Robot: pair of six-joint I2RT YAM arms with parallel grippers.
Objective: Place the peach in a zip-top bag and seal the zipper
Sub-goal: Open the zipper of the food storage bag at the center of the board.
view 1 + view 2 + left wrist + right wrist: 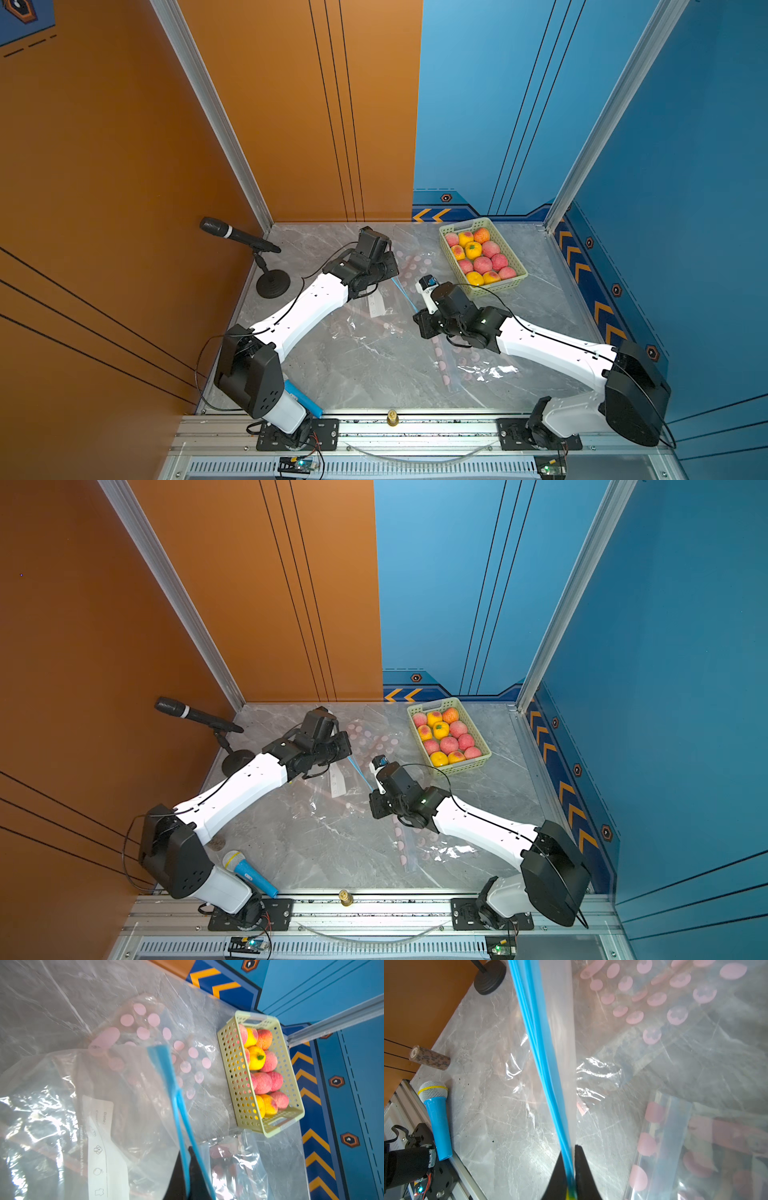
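A clear zip-top bag with a blue zipper hangs stretched between my two grippers over the middle of the table. My left gripper is shut on one zipper strip; near its jaws the zipper splits into two strips. My right gripper pinches the other end of the zipper, its jaws close together. Several peaches lie in a green basket at the back right. I see no peach inside the held bag.
Two more bags with pink dots lie on the table, one at the back and one near the front right. A black microphone on a stand is at the left. A blue toy microphone lies front left, near a small cylinder.
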